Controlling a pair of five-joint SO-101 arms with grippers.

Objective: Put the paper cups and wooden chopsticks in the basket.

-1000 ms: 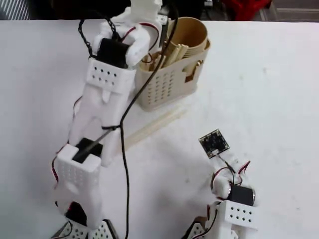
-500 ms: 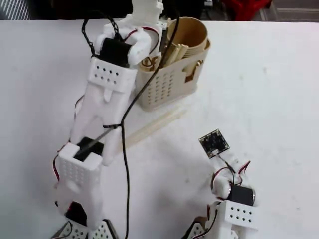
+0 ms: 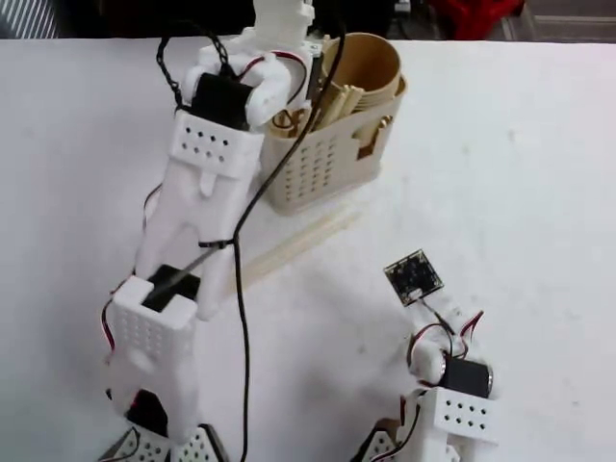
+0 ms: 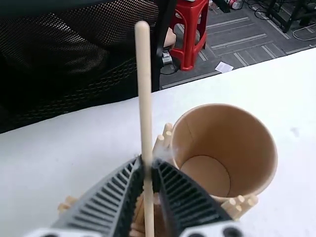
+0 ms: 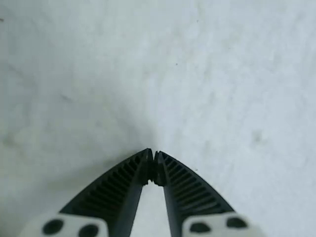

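Left wrist view first: the left gripper (image 4: 147, 167) has its ribbed fingers (image 4: 121, 190) pinched tight on a single wooden chopstick (image 4: 143, 84). They grip it low down, so the stick stands upright with most of its length rising above the tips. Just past the fingers sits the paper cup (image 4: 197, 131), upright with its mouth open, and other chopstick ends (image 4: 163, 140) poke up right beside its wall.

Over to the right wrist view: the right gripper (image 5: 153, 163) has its fingers closed tip to tip with nothing between them, poised over bare white table (image 5: 222, 74).

Pulling out to the high view, the left arm (image 3: 207, 173) stretches across to the basket (image 3: 322, 173), which stands toward the far side of the table. The cup fills the basket's far right corner, and several chopsticks lean inside next to it. Just in front of the basket, a few pale chopsticks (image 3: 298, 241) lie flat on the table on a diagonal, one end running under the left arm. The right arm (image 3: 452, 385) sits folded near the near edge, well apart from the basket.
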